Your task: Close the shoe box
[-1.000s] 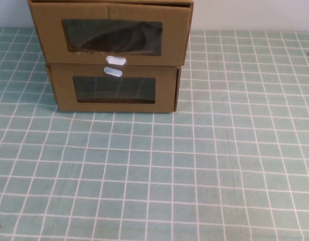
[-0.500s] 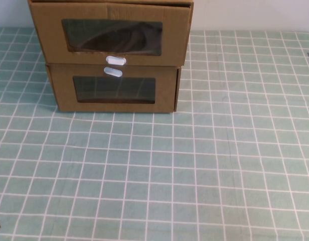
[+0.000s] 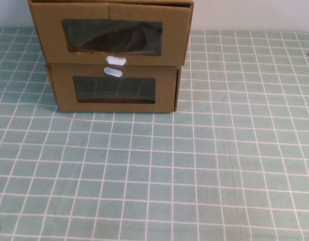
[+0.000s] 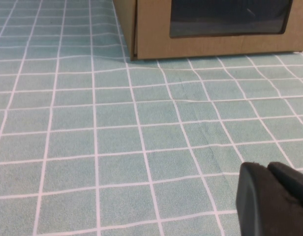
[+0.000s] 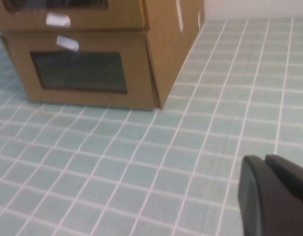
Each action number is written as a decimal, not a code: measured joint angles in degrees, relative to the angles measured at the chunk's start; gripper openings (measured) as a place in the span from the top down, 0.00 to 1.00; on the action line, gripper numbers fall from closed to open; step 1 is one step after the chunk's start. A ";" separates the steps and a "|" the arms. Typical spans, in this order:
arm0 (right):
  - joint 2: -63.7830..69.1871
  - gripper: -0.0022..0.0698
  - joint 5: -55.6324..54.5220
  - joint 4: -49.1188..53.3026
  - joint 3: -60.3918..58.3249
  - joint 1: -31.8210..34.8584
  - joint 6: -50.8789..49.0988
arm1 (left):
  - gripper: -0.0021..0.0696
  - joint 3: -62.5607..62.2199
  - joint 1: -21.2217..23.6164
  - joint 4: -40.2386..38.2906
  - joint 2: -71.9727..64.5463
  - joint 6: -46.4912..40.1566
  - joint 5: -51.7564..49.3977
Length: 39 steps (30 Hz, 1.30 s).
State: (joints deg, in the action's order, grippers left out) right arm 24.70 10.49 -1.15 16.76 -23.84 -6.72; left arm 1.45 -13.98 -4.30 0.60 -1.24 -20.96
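Observation:
Two brown cardboard boxes are stacked at the table's far left. The upper one is the shoe box [image 3: 174, 35], with a clear window and a small white pull tab [image 3: 116, 61] at its front's lower edge; it shows too in the right wrist view [image 5: 117, 17]. Its front stands slightly forward of the box below. My left gripper [image 4: 267, 167] hovers low over the tiles, well short of the boxes, fingers pressed shut on nothing. My right gripper [image 5: 264, 160] is also shut and empty, off to the boxes' right and nearer the robot. Only a dark bit of the left gripper appears in the high view.
The lower cardboard box [image 3: 164, 90] carries its white tab [image 3: 113, 72] above its window and supports the shoe box. A green tiled cloth [image 3: 194, 165] covers the table. A pale wall runs behind the boxes.

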 joint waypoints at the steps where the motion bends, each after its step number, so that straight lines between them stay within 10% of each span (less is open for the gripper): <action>1: -0.91 0.99 0.00 0.00 0.00 0.52 0.00 | 0.98 0.00 0.00 0.00 0.00 0.00 0.00; 23: -25.21 0.99 4.85 5.63 -16.43 29.51 0.21 | 0.98 0.00 0.00 0.00 0.04 0.00 -0.19; 39: -25.21 0.99 9.41 6.94 -18.32 30.72 1.58 | 0.98 0.00 0.00 0.00 0.04 -0.10 -0.19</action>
State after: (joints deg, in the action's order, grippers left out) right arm -0.51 19.90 5.78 -1.55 6.89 -5.14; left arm 1.45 -13.98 -4.30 0.64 -1.34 -21.15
